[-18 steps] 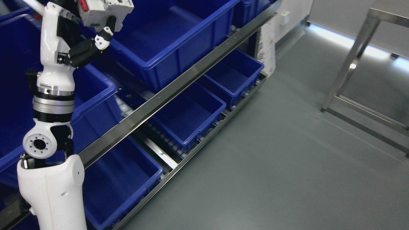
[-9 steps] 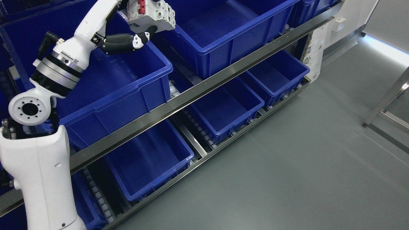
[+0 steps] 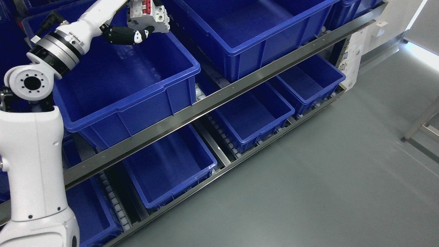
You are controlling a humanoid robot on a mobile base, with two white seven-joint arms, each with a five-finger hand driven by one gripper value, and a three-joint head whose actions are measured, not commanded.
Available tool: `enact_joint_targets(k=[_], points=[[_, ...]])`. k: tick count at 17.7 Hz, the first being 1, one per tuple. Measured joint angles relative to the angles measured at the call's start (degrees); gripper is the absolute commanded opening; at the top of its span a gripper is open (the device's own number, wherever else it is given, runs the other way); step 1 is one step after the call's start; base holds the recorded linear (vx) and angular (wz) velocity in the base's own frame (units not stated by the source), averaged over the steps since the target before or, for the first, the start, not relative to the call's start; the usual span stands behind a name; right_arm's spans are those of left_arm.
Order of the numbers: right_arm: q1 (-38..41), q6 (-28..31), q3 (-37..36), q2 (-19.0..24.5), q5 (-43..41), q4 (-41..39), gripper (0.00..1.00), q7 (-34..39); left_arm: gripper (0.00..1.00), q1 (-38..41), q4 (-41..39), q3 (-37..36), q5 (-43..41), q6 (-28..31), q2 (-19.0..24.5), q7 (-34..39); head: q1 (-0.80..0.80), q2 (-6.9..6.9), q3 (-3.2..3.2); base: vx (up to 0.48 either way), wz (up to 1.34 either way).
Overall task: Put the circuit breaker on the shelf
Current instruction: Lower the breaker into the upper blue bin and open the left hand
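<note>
My left hand point(image 3: 137, 25) is shut on a white circuit breaker point(image 3: 149, 15) with red switches, held at the top of the picture. It hangs over the back right corner of a big blue bin point(image 3: 151, 89) on the upper shelf level. A black thumb point(image 3: 125, 35) curls under the breaker. My white left arm point(image 3: 34, 144) rises from the lower left corner. The shelf's steel front rail point(image 3: 219, 97) runs diagonally below the bin.
A second large blue bin point(image 3: 260, 44) sits to the right on the same level. Smaller blue bins point(image 3: 253, 137) rest on roller tracks on the lower level. Grey floor point(image 3: 308, 188) lies to the right, with a metal frame leg point(image 3: 420, 128) at the far right.
The camera has swung, shifting the shelf rightward in the picture. My left arm has stretched out and carried the breaker from near the right bin to over the left bin's back corner.
</note>
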Motion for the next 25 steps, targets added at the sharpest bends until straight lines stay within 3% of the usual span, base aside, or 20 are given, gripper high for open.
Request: enact_joint_targets(k=[5,9,15,22,24,25], points=[[0.0,0.28,0.0,0.0,0.0,0.0,1.0,0.0,0.08,-9.68,18.39,-4.25,-4.62,-1.92,0.11,7.46,0.0,0.0,0.0,-0.037,0.19],[0.0,0.1,0.0,0.0,0.0,0.0,1.0,0.0,0.08,-13.81,30.28,-6.39,-5.75,0.6,-1.59,15.02,0.0,-0.01,0.0,-0.05,0.27],[0.0,-0.05,0.0,0.0,0.0,0.0,1.0,0.0,0.09,-17.15,42.55,-8.77,-6.43,4.27,-7.05,22.49,0.0,-0.01,0.0,-0.033,0.19],[0.0,-0.06,0.0,0.0,0.0,0.0,1.0,0.0,0.15,-20.16,51.57,-12.26,-6.59,5.15,-11.34,23.24,0.0,-0.01,0.0,-0.004,0.01],[0.0,-0.07,0.0,0.0,0.0,0.0,1.0,0.0,0.25,-20.51,53.29,-13.06,-6.59,5.18,-12.08,23.27,0.0,-0.01,0.0,0.0,0.0],[0.0,-0.07,0.0,0.0,0.0,0.0,1.0,0.0,0.36,-20.62,54.0,-13.39,-6.59,5.18,-12.38,23.28,0.0,-0.01,0.0,0.0,0.0]])
